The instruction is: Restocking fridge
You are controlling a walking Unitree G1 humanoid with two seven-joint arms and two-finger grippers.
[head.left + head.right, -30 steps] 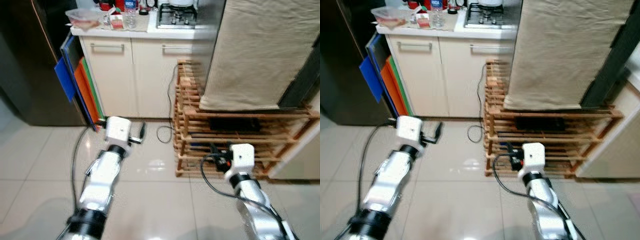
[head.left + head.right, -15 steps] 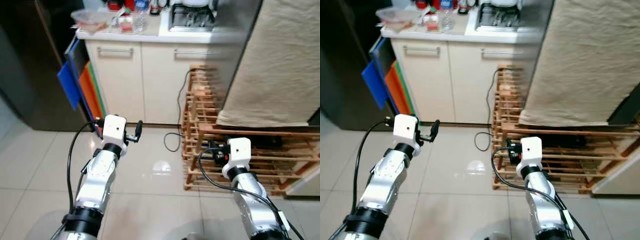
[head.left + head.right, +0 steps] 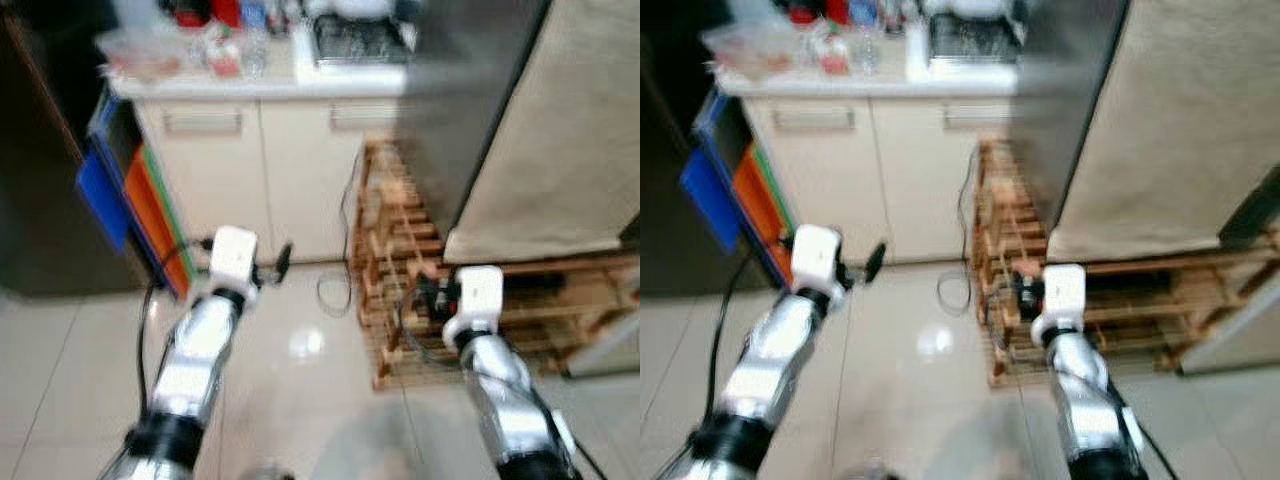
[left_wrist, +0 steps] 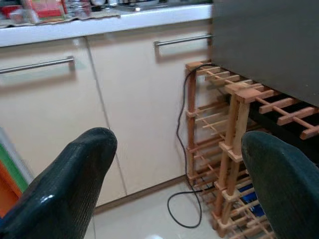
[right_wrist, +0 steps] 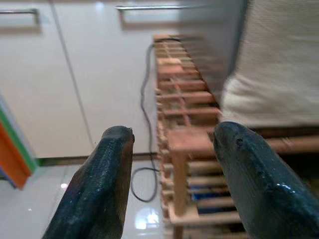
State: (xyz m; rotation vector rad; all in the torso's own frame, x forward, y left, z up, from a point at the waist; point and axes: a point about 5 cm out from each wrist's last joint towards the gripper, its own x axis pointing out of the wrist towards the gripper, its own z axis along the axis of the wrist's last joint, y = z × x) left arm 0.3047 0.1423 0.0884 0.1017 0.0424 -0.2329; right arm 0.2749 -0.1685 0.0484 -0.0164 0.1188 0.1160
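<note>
At nine o'clock in the head views stands the dark fridge (image 3: 35, 190), its door shut as far as the blur allows, and nothing for restocking is in either gripper. The likely goods sit on the bench (image 3: 270, 85) at eleven o'clock: a clear tub (image 3: 135, 60), a small red-and-white carton (image 3: 225, 62) and a water bottle (image 3: 252, 55), all too smeared to name more exactly. Blue and orange boards (image 3: 130, 195) lean in the gap between fridge and cupboard, probably parked there to keep them off the floor.

The left gripper (image 3: 272, 268) is held forward at about seven o'clock above the tiles, its fingers (image 4: 65, 189) spread wide and empty, pointing at the cupboard doors (image 4: 55, 114). This looks like a carrying pose for walking, not a reach. A black cable (image 4: 182, 169) trails down from the top of the wooden rack to the floor beside it.

The right gripper (image 3: 425, 298) is at five o'clock, close in front of that rack, fingers (image 5: 102, 189) also apart with nothing between them. Above the rack sits something large draped in a beige cloth (image 3: 570, 130) (what it covers cannot be told). A stove (image 3: 355, 35) lies at twelve o'clock on the bench.

My judgement: the task is at its start, and the next move is a turn toward the bench to fetch an item.
</note>
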